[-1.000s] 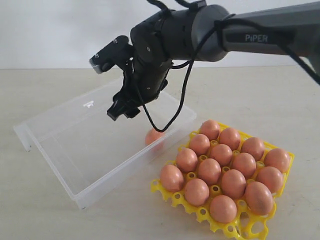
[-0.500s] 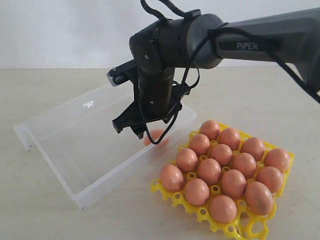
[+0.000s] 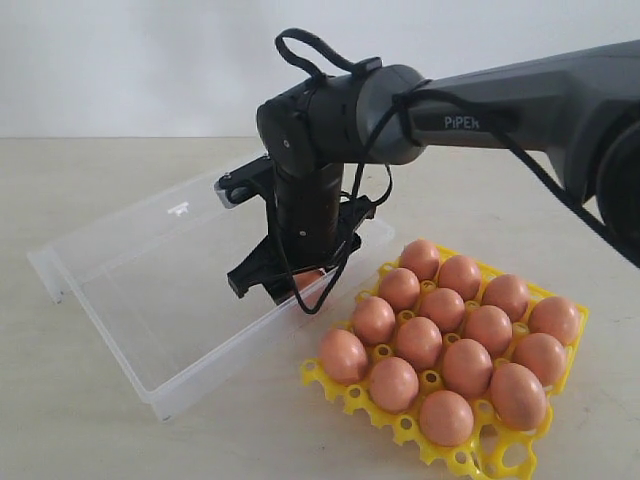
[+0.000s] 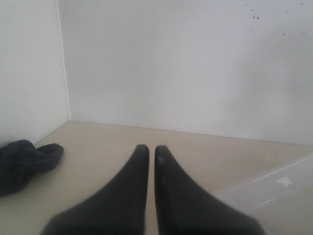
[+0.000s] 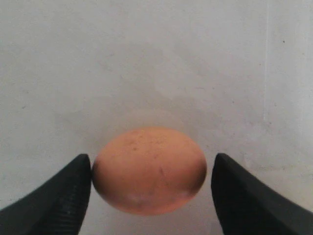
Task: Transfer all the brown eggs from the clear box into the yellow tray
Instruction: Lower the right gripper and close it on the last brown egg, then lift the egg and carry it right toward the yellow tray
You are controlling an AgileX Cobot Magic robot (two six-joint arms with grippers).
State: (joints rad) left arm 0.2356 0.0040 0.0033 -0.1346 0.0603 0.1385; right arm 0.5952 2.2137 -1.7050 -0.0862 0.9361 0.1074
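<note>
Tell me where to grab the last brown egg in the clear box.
Probably from straight above, closing on its two rounded ends: the egg lies on its side on the clear box floor, long axis lined up across the open right gripper.

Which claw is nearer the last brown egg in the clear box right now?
Right. The right claw is open, straddling the brown egg in the clear box. The left claw is shut, outside the box, with no egg in its view.

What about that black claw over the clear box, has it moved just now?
Yes. The right gripper sank toward the clear box floor, its jaws now straddling the egg.
</note>
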